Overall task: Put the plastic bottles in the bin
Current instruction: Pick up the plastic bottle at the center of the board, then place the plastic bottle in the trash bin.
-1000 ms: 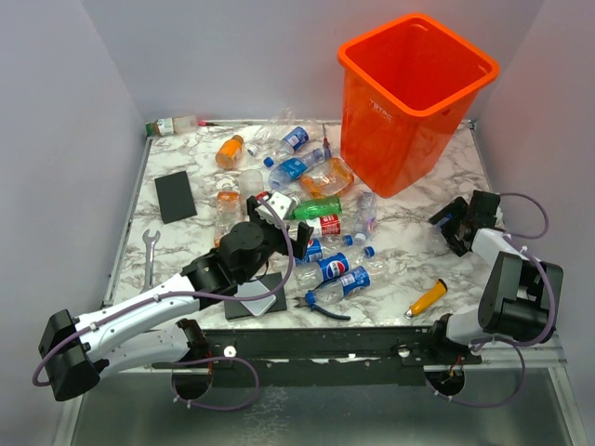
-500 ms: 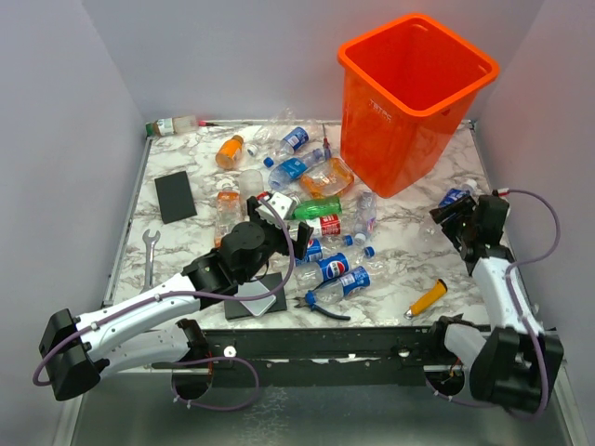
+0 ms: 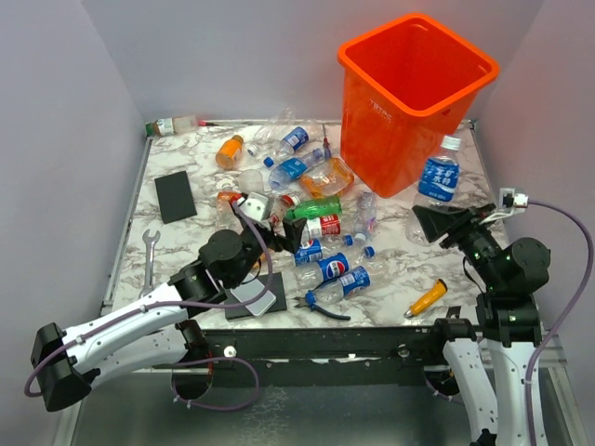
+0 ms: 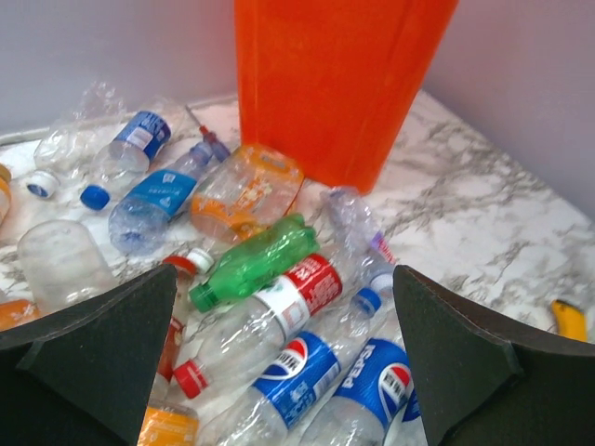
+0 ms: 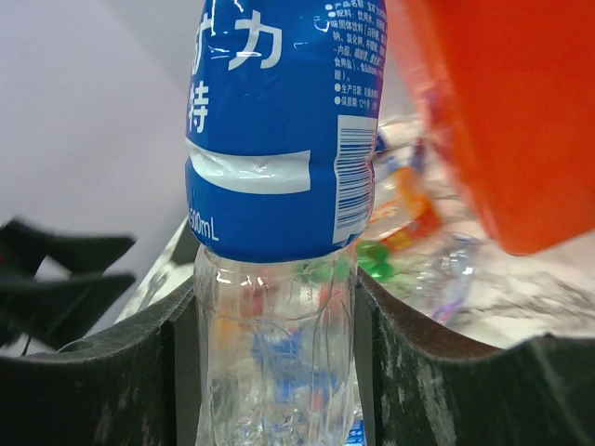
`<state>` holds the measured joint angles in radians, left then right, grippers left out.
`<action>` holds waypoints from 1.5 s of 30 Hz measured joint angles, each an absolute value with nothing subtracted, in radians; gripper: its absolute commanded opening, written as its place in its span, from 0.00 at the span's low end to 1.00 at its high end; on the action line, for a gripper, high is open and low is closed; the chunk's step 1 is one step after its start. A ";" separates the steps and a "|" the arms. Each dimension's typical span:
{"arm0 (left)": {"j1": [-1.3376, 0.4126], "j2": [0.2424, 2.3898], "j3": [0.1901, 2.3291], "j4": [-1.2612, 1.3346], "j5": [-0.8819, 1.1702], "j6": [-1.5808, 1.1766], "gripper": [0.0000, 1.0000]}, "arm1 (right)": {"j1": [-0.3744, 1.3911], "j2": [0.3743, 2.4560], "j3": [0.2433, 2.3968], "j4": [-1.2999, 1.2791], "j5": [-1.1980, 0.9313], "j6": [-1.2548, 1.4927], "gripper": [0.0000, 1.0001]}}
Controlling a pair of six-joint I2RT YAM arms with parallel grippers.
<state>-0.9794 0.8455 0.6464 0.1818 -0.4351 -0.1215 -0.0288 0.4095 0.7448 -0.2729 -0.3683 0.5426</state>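
The orange bin stands at the back right. My right gripper is shut on a clear bottle with a blue label and holds it upright, lifted, just right of the bin. In the right wrist view the bottle sits between the fingers, with the bin close on the right. My left gripper is open and empty over the pile of bottles. Between its fingers lie a green bottle, a red-labelled clear bottle and two Pepsi bottles.
More bottles lie left of the bin, one at the back left corner. There are also a black pad, a wrench, blue-handled pliers, an orange-handled screwdriver and a grey plate.
My right arm has risen from the table's right edge, lifting the blue-labelled bottle upright beside the bin. My left gripper has risen slightly.
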 measured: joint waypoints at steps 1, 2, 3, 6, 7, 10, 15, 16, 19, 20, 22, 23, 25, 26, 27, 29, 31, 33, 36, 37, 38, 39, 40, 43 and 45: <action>-0.979 0.834 0.640 0.199 -0.431 -0.132 0.99 | -0.020 0.410 0.743 -0.247 -0.434 0.533 0.47; -0.979 0.826 0.639 0.218 -0.422 -0.143 0.99 | -0.015 0.412 0.740 -0.227 -0.482 0.527 0.47; -0.979 0.820 0.640 0.249 -0.402 -0.161 0.99 | -0.009 0.413 0.735 -0.207 -0.527 0.522 0.47; -0.979 0.825 0.672 0.290 -0.342 -0.210 0.99 | 0.019 0.425 0.730 -0.136 -0.653 0.518 0.46; -0.979 0.835 0.695 0.298 -0.320 -0.227 0.99 | 0.031 0.434 0.730 -0.105 -0.691 0.518 0.45; -0.979 0.878 0.784 0.321 -0.248 -0.278 0.99 | 0.061 0.469 0.730 -0.021 -0.786 0.521 0.44; -0.979 0.953 0.916 0.359 -0.139 -0.358 0.99 | 0.089 0.515 0.735 0.049 -0.859 0.521 0.44; -0.979 0.965 0.931 0.367 -0.121 -0.371 0.99 | 0.095 0.525 0.739 0.055 -0.867 0.518 0.44; -0.979 0.988 0.954 0.387 -0.088 -0.405 0.99 | 0.114 0.554 0.743 0.069 -0.881 0.513 0.43; -0.979 0.995 0.957 0.395 -0.078 -0.414 0.99 | 0.120 0.560 0.741 0.075 -0.883 0.513 0.43; -0.979 1.003 0.957 0.405 -0.069 -0.427 0.99 | 0.132 0.567 0.738 0.092 -0.888 0.514 0.43; -0.979 1.008 0.957 0.409 -0.065 -0.433 0.99 | 0.139 0.569 0.737 0.098 -0.891 0.514 0.43; -0.979 1.022 0.960 0.421 -0.056 -0.443 0.99 | 0.167 0.576 0.737 0.116 -0.896 0.511 0.43; -0.979 1.029 0.962 0.425 -0.051 -0.447 0.99 | 0.182 0.580 0.737 0.120 -0.896 0.507 0.43; -0.979 1.042 0.972 0.428 -0.040 -0.451 0.99 | 0.202 0.586 0.737 0.124 -0.896 0.502 0.43; -0.979 1.069 0.995 0.440 -0.017 -0.459 0.99 | 0.257 0.607 0.738 0.129 -0.895 0.482 0.43; -0.979 1.093 1.022 0.455 0.010 -0.467 0.99 | 0.315 0.631 0.738 0.130 -0.889 0.461 0.42; -0.979 1.108 1.047 0.467 0.035 -0.472 0.99 | 0.384 0.653 0.738 0.129 -0.865 0.437 0.41; -0.979 1.113 1.067 0.481 0.055 -0.475 0.99 | 0.472 0.684 0.738 0.129 -0.819 0.401 0.40; -0.979 1.113 1.070 0.489 0.063 -0.476 0.96 | 0.493 0.691 0.738 0.130 -0.806 0.392 0.39; -0.979 1.110 1.070 0.492 0.067 -0.476 0.93 | 0.507 0.696 0.738 0.134 -0.794 0.389 0.39; -0.979 1.108 1.070 0.492 0.072 -0.476 0.89 | 0.509 0.699 0.738 0.138 -0.785 0.386 0.38; -0.979 1.105 1.070 0.491 0.080 -0.475 0.84 | 0.519 0.701 0.736 0.146 -0.776 0.385 0.38; -0.979 1.097 1.070 0.484 0.094 -0.475 0.69 | 0.530 0.705 0.734 0.188 -0.760 0.386 0.38; -0.979 1.087 1.070 0.474 0.101 -0.473 0.63 | 0.537 0.709 0.734 0.209 -0.750 0.385 0.38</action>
